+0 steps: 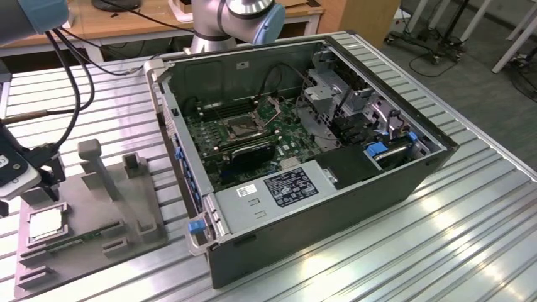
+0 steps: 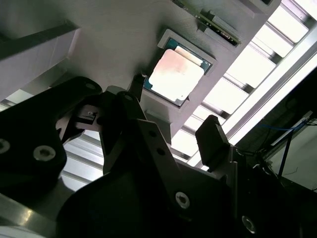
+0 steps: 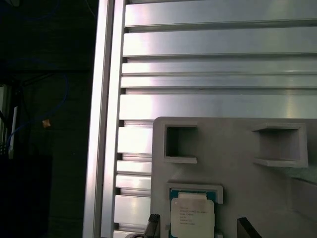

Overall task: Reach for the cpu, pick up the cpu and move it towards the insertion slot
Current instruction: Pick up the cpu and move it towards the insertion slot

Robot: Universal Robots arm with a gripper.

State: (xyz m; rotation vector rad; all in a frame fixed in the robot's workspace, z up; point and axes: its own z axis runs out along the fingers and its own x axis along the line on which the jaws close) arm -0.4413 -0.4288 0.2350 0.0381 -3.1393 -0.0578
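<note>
The cpu (image 1: 45,222) is a small silvery square chip lying in a square recess of the grey fixture (image 1: 109,217) at the exterior view's left. My gripper (image 1: 35,185) hovers just above it. In both wrist views the two dark fingers stand apart on either side of the cpu (image 2: 176,75) (image 3: 192,216), not touching it, so the gripper (image 2: 174,103) (image 3: 198,227) is open and holds nothing. The insertion slot (image 1: 243,129) is a metal-framed square socket on the green board inside the open computer case (image 1: 336,195).
The grey fixture carries upright posts (image 1: 94,165), empty square recesses (image 3: 180,143) and a narrow green circuit strip (image 1: 84,238). Everything rests on a ribbed aluminium table (image 1: 453,233). Black cables (image 1: 75,82) hang near the arm. The table's edge (image 3: 101,124) runs beside the fixture.
</note>
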